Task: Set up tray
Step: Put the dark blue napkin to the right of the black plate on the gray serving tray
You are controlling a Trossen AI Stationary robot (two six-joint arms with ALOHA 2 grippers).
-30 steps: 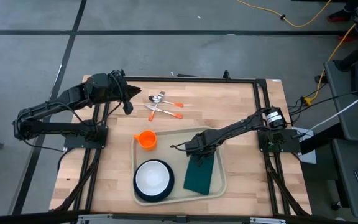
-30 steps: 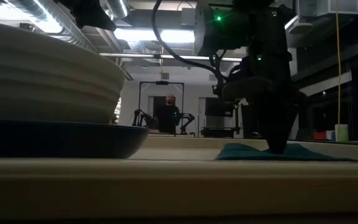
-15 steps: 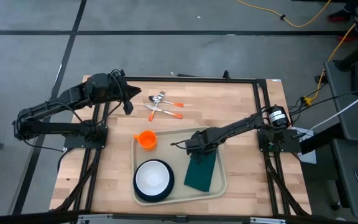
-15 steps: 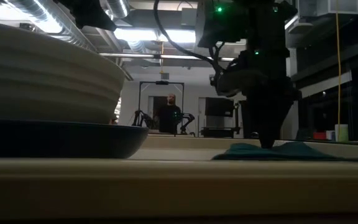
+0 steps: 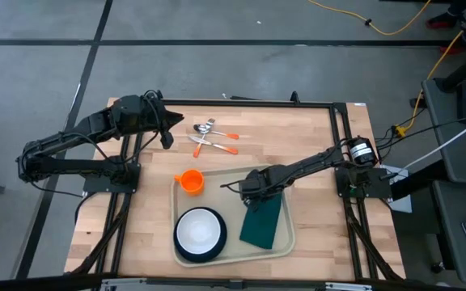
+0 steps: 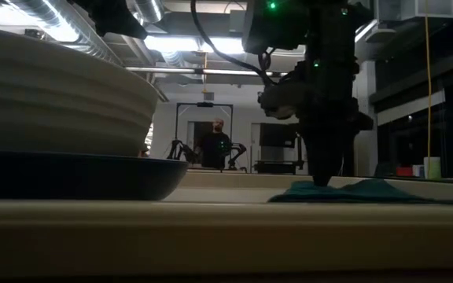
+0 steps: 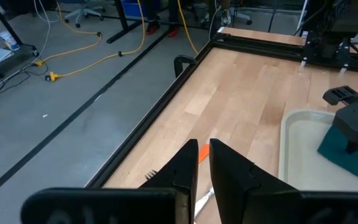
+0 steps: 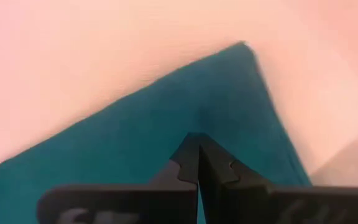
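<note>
My right tool (image 5: 247,192), fingers pressed together, pinches the dark green napkin (image 5: 262,223) on the beige tray (image 5: 286,240) at the surface's near edge. My left tool (image 5: 167,139), fingers nearly closed and empty, waits near the far left corner.
</note>
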